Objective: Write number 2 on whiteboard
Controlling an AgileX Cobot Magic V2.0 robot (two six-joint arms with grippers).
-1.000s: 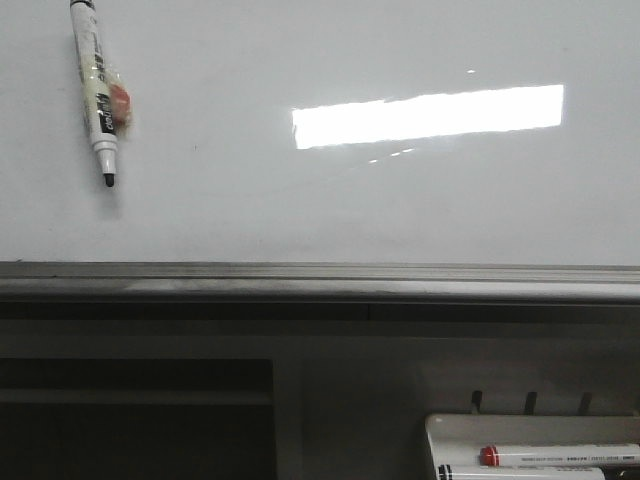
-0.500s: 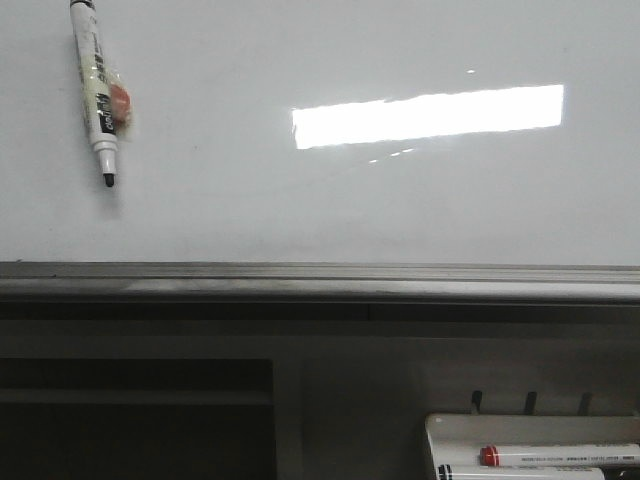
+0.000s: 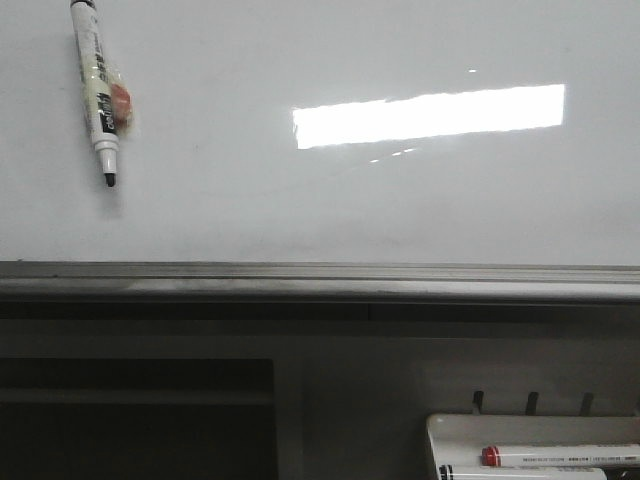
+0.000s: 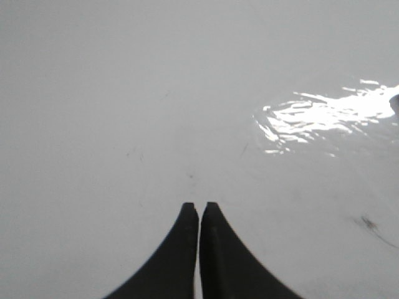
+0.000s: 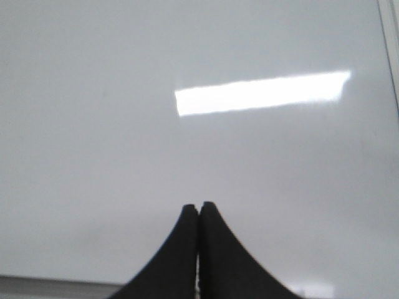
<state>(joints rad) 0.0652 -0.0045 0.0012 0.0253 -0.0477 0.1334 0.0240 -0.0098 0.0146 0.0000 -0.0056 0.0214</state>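
Front view shows the glossy white whiteboard (image 3: pixel 300 200) blank, no number 2 yet; a black-tipped white marker (image 3: pixel 98 90) sits upper left. My left gripper (image 4: pixel 199 207) and right gripper (image 5: pixel 199 205) are clenched, empty; I should grasp the marker squarely first

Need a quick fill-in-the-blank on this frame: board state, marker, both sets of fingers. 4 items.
1. The whiteboard has ____ digit written on it yet.
2. The marker on the board has its cap off and its black tip points ____.
3. The fingers of the left gripper and the right gripper are ____, holding nothing.
4. In the tray at lower right, one marker has a ____ band.

Missing words: no; down; shut; red
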